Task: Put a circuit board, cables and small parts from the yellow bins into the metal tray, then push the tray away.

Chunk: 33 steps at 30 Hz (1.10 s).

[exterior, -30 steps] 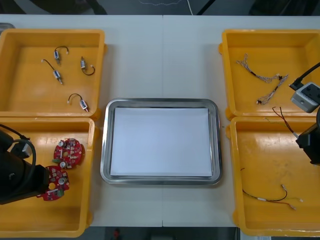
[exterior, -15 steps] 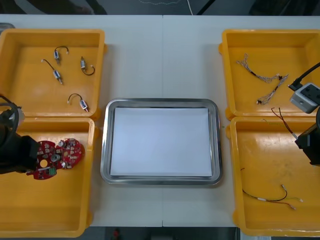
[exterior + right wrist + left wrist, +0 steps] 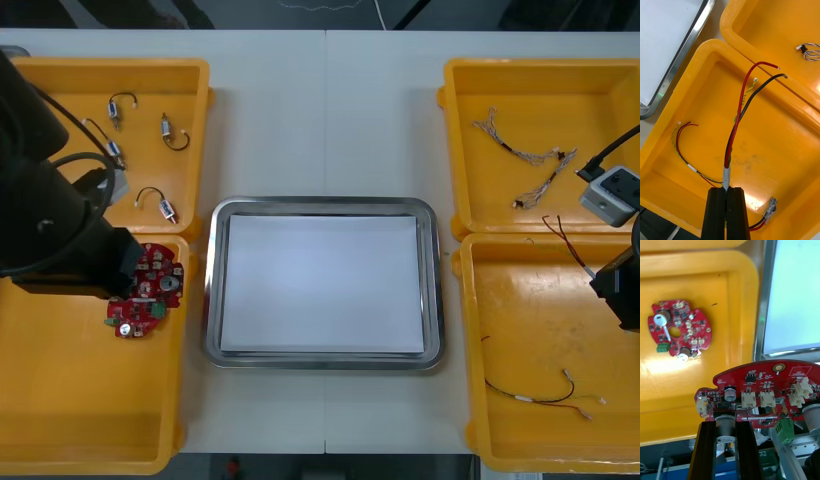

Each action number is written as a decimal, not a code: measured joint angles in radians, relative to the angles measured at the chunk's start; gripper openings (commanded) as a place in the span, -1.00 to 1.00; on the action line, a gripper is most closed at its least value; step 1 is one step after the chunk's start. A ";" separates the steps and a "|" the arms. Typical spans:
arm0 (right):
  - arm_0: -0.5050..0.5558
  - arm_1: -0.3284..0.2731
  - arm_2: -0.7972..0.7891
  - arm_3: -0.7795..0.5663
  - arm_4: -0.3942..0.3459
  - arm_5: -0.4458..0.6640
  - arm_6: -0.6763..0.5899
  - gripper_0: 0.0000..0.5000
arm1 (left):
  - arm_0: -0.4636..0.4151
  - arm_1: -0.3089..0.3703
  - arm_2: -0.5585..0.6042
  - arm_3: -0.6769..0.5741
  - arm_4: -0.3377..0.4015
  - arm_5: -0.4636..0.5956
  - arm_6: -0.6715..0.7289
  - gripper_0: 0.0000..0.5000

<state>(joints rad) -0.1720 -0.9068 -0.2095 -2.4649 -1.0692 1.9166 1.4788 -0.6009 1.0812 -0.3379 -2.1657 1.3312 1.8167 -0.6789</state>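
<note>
Pinching a red board (image 3: 763, 393) in my left gripper (image 3: 726, 424), I hold it above the left bin (image 3: 60, 420) just beside the tray (image 3: 212, 300), a second board (image 3: 677, 328) lying below. My right gripper (image 3: 727, 192), right of the tray, is clamped on a red-and-black cable (image 3: 738, 112) over the right bin (image 3: 782, 123).

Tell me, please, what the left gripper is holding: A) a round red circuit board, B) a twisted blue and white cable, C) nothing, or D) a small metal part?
A: the left gripper is shut on a round red circuit board, held over a yellow bin.
</note>
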 measured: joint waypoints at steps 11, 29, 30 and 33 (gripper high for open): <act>-0.001 0.000 0.001 0.000 0.000 0.000 0.000 -1.00 | -0.272 -0.192 -0.263 0.196 -0.042 -0.006 0.000 -1.00; -0.001 0.000 0.001 0.000 0.000 0.000 0.000 -1.00 | -0.335 -0.294 -0.606 0.325 -0.233 -0.256 -0.030 -1.00; -0.001 0.000 0.001 0.000 0.000 0.000 0.000 -1.00 | -0.335 -0.294 -0.620 0.327 -0.243 -0.266 -0.033 -1.00; -0.001 -0.001 0.001 0.000 0.000 0.000 0.000 -1.00 | -0.335 -0.294 -0.651 0.346 -0.252 -0.300 -0.034 -1.00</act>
<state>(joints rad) -0.1728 -0.9073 -0.2089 -2.4652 -1.0694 1.9168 1.4788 -0.9357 0.7871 -0.9894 -1.8193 1.0789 1.5163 -0.7126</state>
